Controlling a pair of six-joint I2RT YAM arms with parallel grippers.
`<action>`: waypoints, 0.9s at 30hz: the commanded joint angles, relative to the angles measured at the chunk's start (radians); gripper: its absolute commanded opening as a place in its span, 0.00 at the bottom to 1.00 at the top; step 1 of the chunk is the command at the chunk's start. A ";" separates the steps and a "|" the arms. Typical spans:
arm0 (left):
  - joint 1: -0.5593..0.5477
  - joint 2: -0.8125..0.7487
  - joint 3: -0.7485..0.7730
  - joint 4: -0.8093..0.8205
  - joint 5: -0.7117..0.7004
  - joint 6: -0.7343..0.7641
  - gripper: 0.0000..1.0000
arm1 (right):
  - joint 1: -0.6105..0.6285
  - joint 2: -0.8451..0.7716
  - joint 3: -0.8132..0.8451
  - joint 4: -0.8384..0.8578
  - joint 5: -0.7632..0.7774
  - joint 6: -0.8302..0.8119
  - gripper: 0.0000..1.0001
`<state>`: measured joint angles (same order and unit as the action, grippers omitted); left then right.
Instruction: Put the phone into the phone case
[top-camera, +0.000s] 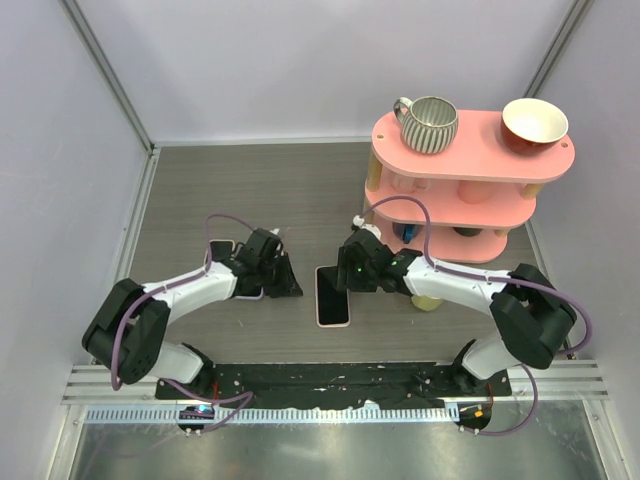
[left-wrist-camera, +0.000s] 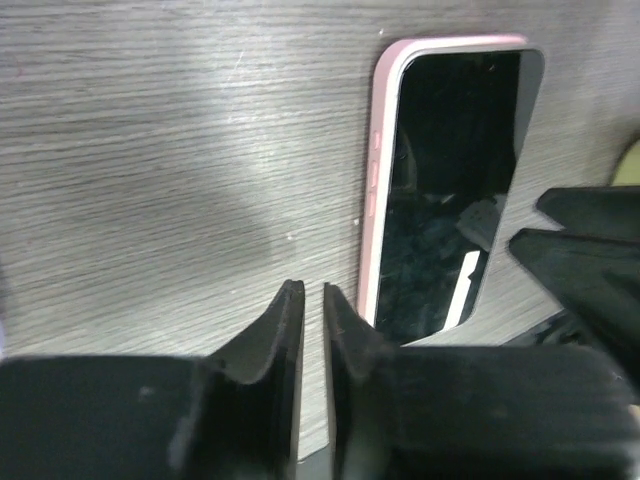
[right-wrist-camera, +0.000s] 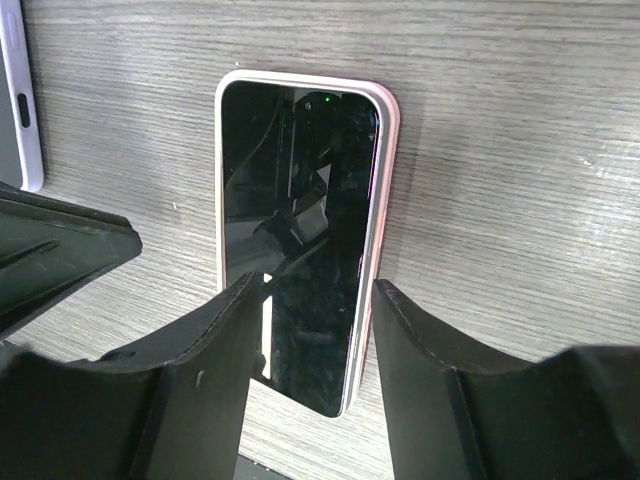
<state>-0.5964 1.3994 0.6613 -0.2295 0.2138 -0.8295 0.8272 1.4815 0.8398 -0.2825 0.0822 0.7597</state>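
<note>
One phone (right-wrist-camera: 298, 230) lies screen-up, seated inside its pink case (right-wrist-camera: 389, 190).

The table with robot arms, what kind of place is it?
Probably a robot test booth: plain white walls fence in a grey wood-grain table, with a pink tiered shelf holding crockery as props.

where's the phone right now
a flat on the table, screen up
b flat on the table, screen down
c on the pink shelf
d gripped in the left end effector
a: the phone lies flat on the table with its dark screen facing up, and nothing grips it.
</note>
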 joint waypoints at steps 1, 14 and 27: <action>-0.005 0.012 0.066 0.042 0.024 -0.005 0.24 | 0.000 0.023 -0.030 0.066 -0.035 -0.019 0.52; -0.005 0.107 0.069 0.128 0.082 -0.025 0.37 | 0.000 0.134 -0.097 0.226 -0.133 -0.049 0.15; -0.005 0.170 0.040 0.113 0.052 -0.028 0.20 | -0.007 0.069 -0.125 0.253 -0.107 -0.030 0.49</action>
<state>-0.5930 1.5494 0.7124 -0.1452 0.2619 -0.8566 0.8173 1.5761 0.7471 -0.0227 -0.0486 0.7322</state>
